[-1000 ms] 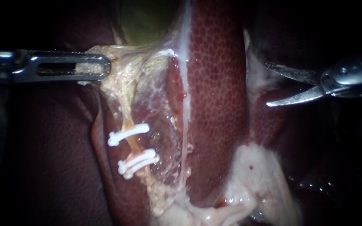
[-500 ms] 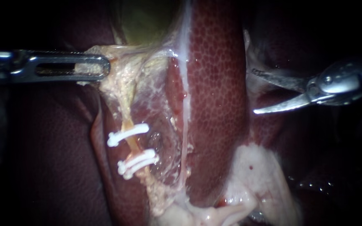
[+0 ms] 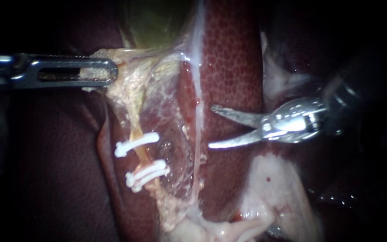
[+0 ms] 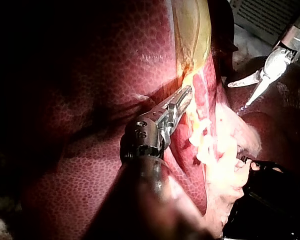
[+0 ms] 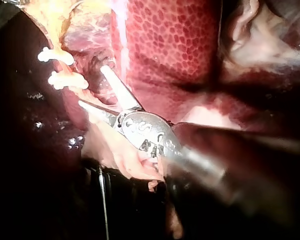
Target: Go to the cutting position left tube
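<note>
A thin yellowish tube [image 3: 143, 154] runs down through pale tissue below the gallbladder [image 3: 153, 22]. It carries one white clip [image 3: 137, 143] above and a pair of white clips [image 3: 148, 175] below. My right instrument [image 3: 211, 126] has two curved blades, standing open over the liver lobe [image 3: 231, 67], well right of the tube. In the right wrist view its open blades [image 5: 91, 86] point at the clips [image 5: 55, 56], a short gap away. My left instrument [image 3: 99, 71] has its slotted jaws shut on the pale tissue by the gallbladder, holding it stretched to the left [image 4: 182, 102].
Dark liver [image 3: 45, 170] lies left of the tube. A thin translucent membrane [image 3: 175, 134] spans between tube and lobe. Whitish fatty tissue [image 3: 274, 188] sits under the right instrument. A pale strand [image 3: 198, 89] runs along the lobe's left edge.
My right instrument has moved left and slightly down across the liver lobe toward the clipped tube, blades still open. The left instrument and the clips have not moved.
</note>
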